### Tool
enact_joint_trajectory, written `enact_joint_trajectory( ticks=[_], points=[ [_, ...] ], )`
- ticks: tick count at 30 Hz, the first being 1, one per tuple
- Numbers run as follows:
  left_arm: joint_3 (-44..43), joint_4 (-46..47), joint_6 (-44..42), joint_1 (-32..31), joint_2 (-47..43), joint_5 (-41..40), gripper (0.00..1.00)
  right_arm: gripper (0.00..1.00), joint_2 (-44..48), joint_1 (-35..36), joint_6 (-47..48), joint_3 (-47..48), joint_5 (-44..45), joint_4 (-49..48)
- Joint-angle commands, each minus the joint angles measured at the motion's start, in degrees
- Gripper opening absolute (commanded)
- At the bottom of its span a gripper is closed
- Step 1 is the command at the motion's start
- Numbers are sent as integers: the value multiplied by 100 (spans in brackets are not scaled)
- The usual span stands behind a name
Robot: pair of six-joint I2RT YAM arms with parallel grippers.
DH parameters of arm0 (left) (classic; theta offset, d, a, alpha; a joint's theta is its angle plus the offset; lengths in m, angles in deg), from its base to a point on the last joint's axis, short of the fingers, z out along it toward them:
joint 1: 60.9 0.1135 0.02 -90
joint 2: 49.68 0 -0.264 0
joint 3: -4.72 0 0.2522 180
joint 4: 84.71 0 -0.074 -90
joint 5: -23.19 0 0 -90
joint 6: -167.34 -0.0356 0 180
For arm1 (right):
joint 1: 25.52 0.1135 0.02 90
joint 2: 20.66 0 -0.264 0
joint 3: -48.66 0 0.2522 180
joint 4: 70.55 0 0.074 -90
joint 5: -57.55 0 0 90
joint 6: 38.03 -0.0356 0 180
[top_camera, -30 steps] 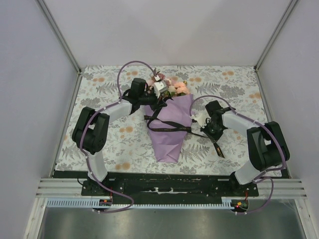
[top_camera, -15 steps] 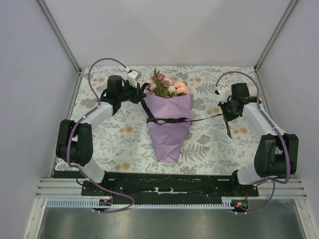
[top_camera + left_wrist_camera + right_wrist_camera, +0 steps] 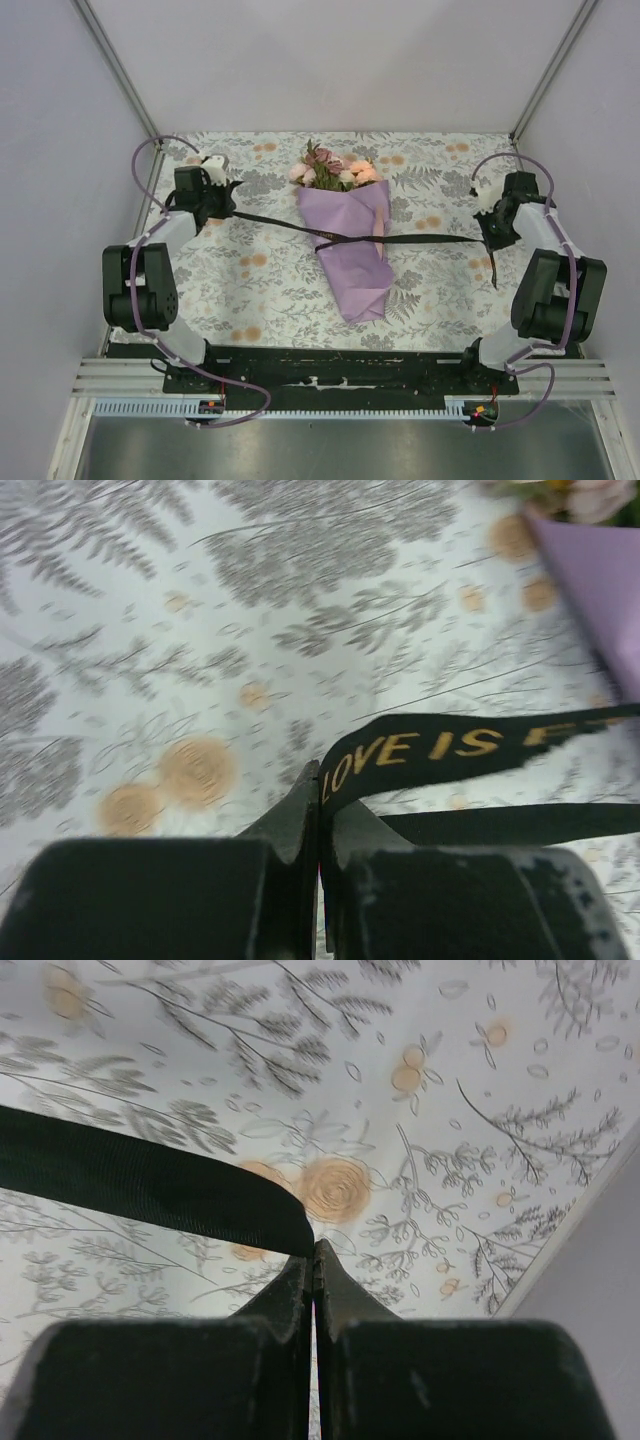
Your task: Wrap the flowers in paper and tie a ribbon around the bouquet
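The bouquet lies mid-table: lilac paper wrapped as a cone, with pink and peach flowers poking out of its far, wide end. The black ribbon is pulled taut across the cone, from one side of the table to the other. Far left, my left gripper is shut on one ribbon end; in the left wrist view the ribbon with gold lettering leaves the closed jaws. Far right, my right gripper is shut on the ribbon too, pinched at the fingertips. A short tail hangs below it.
The floral tablecloth covers the whole table. Grey walls with metal corner posts close it in on three sides. The arm bases sit on a black rail at the near edge.
Both arms have swung outward to the table's sides, drawing the ribbon tight across the cone. The bouquet has shifted and tilted a little to the right.
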Motion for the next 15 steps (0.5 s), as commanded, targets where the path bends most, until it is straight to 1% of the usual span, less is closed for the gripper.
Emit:
enact_joint_trajectory(
  ticks=[1, 4, 8, 11, 15],
  points=[
    [-97, -269, -830, 614, 17, -496, 2, 0, -408, -547, 462, -170, 505, 59],
    [-272, -330, -1033, 983, 307, -672, 2, 0, -751, -1039, 621, -144, 665, -38],
    [-632, -409, -1428, 1379, 729, -1005, 2, 0, -1208, -1821, 814, 190, 814, -82],
    [-958, -462, -1675, 1634, 1036, -1199, 2, 0, -1332, -2252, 1130, 366, 1024, -240],
    [-1353, -471, -1947, 1924, 1423, -1516, 2, 0, -1306, -2727, 1613, 358, 1323, -626]
  ],
)
